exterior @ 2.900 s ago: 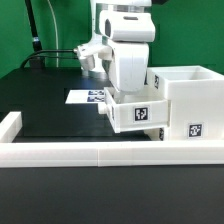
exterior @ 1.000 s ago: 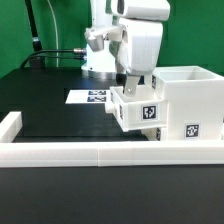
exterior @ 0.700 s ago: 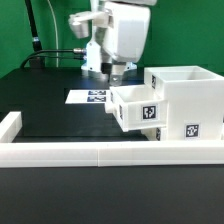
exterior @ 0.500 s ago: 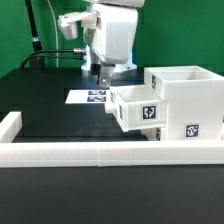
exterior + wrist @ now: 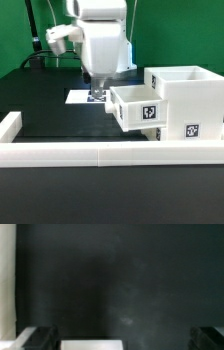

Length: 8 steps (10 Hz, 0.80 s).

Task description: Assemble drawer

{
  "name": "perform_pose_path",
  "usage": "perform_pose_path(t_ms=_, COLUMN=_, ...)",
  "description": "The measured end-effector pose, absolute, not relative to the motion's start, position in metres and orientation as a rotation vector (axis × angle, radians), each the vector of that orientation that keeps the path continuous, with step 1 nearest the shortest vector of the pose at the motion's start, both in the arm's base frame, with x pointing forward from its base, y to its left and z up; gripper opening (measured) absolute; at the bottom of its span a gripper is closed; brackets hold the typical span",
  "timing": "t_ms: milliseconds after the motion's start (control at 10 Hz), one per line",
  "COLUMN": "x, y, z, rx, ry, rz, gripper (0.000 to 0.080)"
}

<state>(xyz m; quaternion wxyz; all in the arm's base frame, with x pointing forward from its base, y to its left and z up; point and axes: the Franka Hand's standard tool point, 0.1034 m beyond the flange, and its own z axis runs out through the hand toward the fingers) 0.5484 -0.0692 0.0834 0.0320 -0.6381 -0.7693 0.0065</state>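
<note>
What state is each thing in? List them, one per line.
gripper: off the parts, holding nothing visible; open.
drawer box: partly slid into the frame, sticking out, tilted.
drawer frame: upright, open on top.
marker board: flat on the table.

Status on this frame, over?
Gripper open, empty, over bare table. Small box partway into the big box, tilted. Nothing in the way.

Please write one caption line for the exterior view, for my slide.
Panda hand hovers over bare table, beside the partly inserted small drawer in the white drawer box.
</note>
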Motion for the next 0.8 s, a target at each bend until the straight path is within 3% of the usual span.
perform_pose_path(t_ms=400, x=0.540, y=-0.083, z=0.067, rx=-1.939, ry=-2.228, rz=-0.036, gripper=0.0649)
perform_pose_path(t_ms=800, x=0.541, y=-0.055, z=0.061, rx=-1.983, ry=-2.166, rz=-0.020, gripper=0.0649)
